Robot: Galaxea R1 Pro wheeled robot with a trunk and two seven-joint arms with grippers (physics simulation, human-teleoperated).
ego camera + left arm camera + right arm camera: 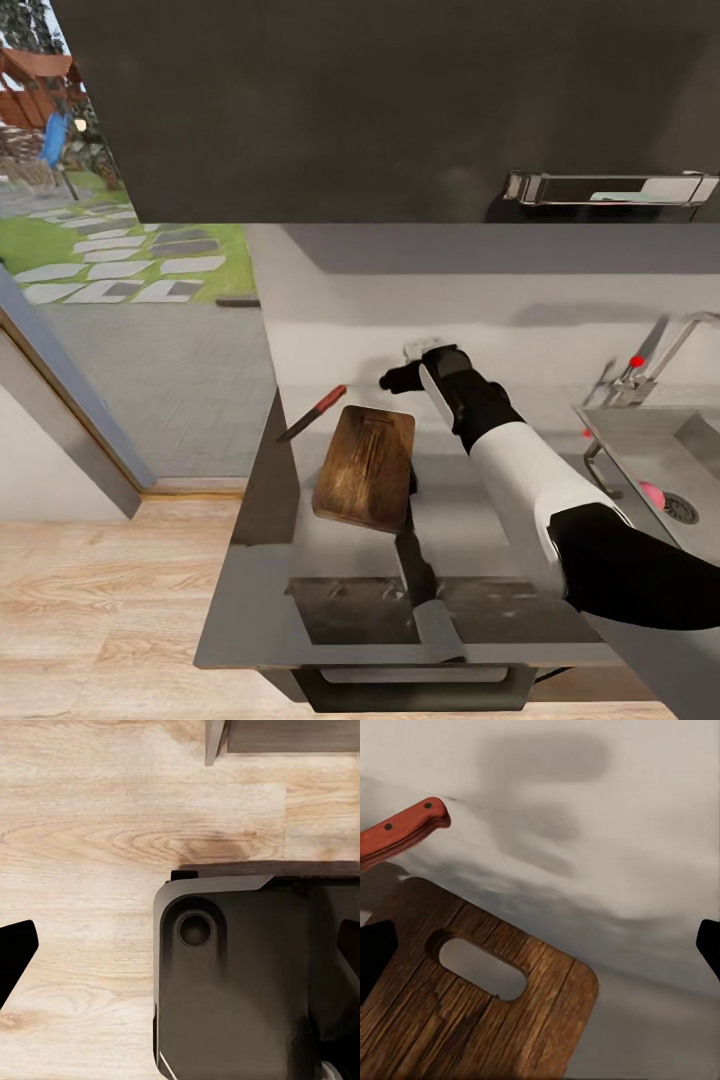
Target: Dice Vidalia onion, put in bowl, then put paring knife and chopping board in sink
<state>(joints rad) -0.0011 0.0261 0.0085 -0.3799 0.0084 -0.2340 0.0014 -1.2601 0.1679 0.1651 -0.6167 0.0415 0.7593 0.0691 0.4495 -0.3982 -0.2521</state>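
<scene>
Grey glossy table [470,500] runs ahead of you under dark upper cabinets, with a doorway to a garden at ten o'clock and pale wood floor [90,817] below. Your right tool [400,378] hangs over the table just past the far end of the chopping board [365,465]; in the right wrist view its two fingertips sit at the frame's opposite edges, so it is spread wide and holds nothing. Your left tool [180,960] shows dark fingertips equally far apart over the floor and the robot's dark base, also wide and empty.

The board lies near the table's left edge, long axis running from six o'clock to twelve, slightly tipped toward one, with the handle slot [480,967] at the far end. The paring knife [312,413] lies just off the board's far left corner, apart from it, red handle [401,829] toward one o'clock and blade toward seven, its tip near the table's left edge. The Vidalia onion [651,493] rests in the sink [640,440] at three o'clock, beside the drain.

Watch that edge: I judge a nudge on the handle could slide the knife off onto the floor. A low sweep toward the sink could also drag the board, and the round onion may roll from a loose pinch
</scene>
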